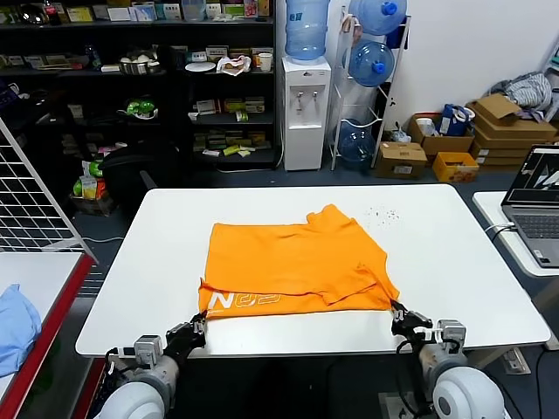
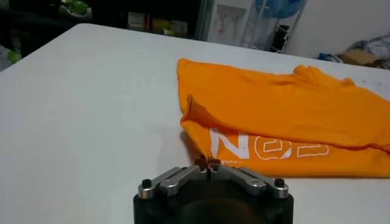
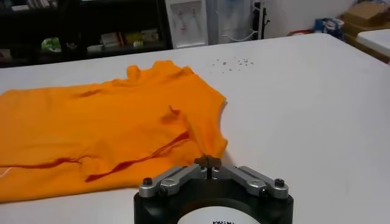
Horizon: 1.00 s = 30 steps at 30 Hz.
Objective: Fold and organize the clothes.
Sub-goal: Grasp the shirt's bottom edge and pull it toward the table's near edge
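The left gripper is pinched shut on the near left corner of the orange T-shirt, and the right gripper is clamped on the near right corner — both sit at the near edge of the white table, one at each end of the shirt's hem. In each wrist view the fingertips meet with a nip of orange cloth between them. The T-shirt lies flat and partly folded in the middle of the table, a strip of white lettering showing along its near edge and a sleeve sticking out toward the far right. This looks like a drag of the shirt toward the near table edge: both corners are gripped, nothing is lifted yet. The next move probably calls for keeping both corners low and drawing them slightly toward the near edge and outward — just enough to straighten the hem, then letting go.
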Available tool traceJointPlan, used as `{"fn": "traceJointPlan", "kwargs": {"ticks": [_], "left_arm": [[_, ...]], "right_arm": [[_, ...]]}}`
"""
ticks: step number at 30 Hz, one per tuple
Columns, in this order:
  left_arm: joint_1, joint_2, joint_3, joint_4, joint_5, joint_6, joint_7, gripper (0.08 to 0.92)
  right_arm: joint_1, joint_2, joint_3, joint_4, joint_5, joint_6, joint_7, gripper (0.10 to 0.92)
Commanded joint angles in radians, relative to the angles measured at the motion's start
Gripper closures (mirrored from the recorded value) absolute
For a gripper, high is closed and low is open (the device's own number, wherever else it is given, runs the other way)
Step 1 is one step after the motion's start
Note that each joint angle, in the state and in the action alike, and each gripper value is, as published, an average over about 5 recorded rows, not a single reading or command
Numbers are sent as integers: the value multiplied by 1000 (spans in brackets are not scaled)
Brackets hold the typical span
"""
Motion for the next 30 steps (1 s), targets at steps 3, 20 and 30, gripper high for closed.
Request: {"fn": "traceJointPlan", "kwargs": {"ticks": [3, 20, 30], "left_arm": [[130, 108, -25, -178, -67, 7, -57, 907], [228, 124, -38, -201, -61, 10, -79, 907], [158, 119, -77, -238, -94, 17, -85, 712]], "right_arm": [[-198, -3, 67, 133, 6, 10, 30, 902], [-243, 3, 112, 105, -26, 27, 26, 894], [-135, -15, 95, 142, -78, 117, -49, 647]]}}
